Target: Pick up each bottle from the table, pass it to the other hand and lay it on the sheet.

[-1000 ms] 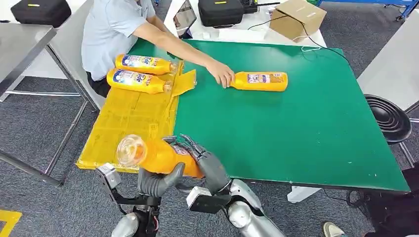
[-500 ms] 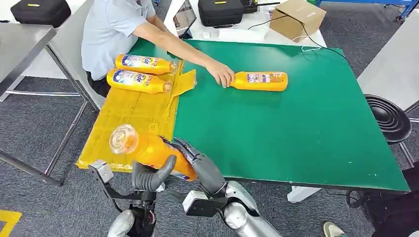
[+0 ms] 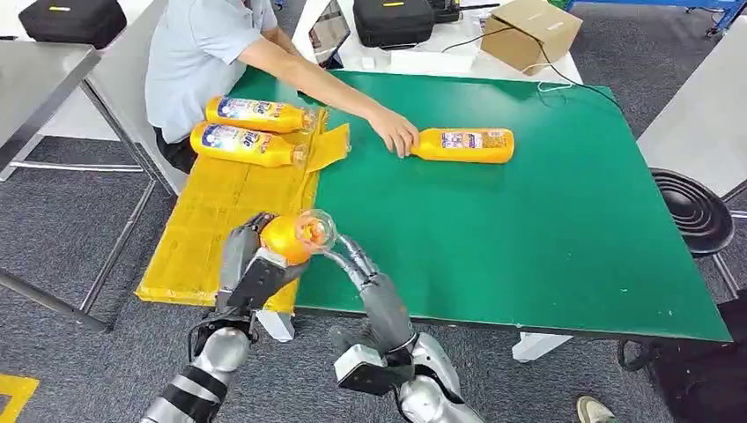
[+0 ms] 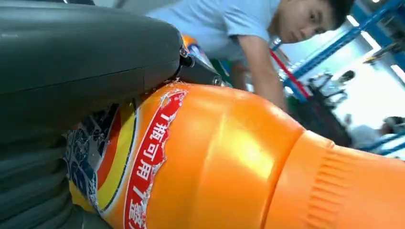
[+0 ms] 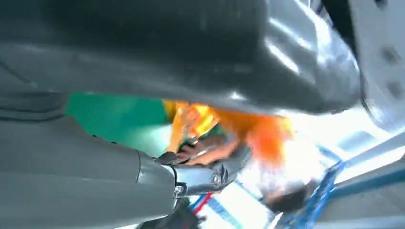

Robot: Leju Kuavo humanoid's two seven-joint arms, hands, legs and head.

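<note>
The held bottle [image 3: 295, 236] is mostly covered by the left hand [image 3: 251, 269], so its label cannot be read in the head view. In the left wrist view the picture's edges cut off both of its ends. The right wrist view is blurred, and whether the right hand [image 3: 357, 264] touches the bottle cannot be told.

Sheet [image 3: 220, 220] lay on left part of surface [image 3: 546, 238]. Two bottles [image 3: 247, 144] lay side by side on sheet's far end. Lone bottle [image 3: 465, 145] lay on surface right of them, person's hand [image 3: 394, 132] touching its left end. Held bottle [image 3: 291, 236] sat over sheet's near right edge, in left robot hand [image 3: 251, 264]; right robot hand [image 3: 357, 264] just right of it.
</note>
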